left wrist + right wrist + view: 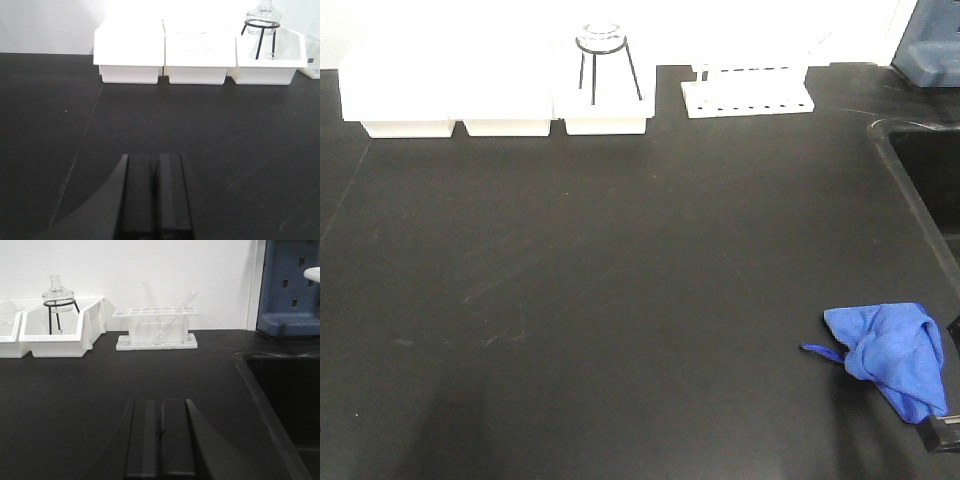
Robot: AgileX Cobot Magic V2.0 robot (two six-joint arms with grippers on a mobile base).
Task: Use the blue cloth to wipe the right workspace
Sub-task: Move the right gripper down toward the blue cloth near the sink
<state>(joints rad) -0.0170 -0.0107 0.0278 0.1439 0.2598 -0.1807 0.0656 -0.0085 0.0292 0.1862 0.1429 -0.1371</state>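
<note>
Exterior front-facing view: a bunched blue cloth (890, 352) lies on the matte black benchtop (600, 300), near its front right corner.
The cloth is soft, finely woven fabric with a thin loop trailing to one side. Just beside its lower tip, a dark block (946, 432) is cut off by the frame, possibly part of an arm. Glare washes out the white trays (510, 120). In the wrist views, the flat black fingers of the left gripper (154, 165) and right gripper (160, 410) are pressed together, holding nothing.
</note>
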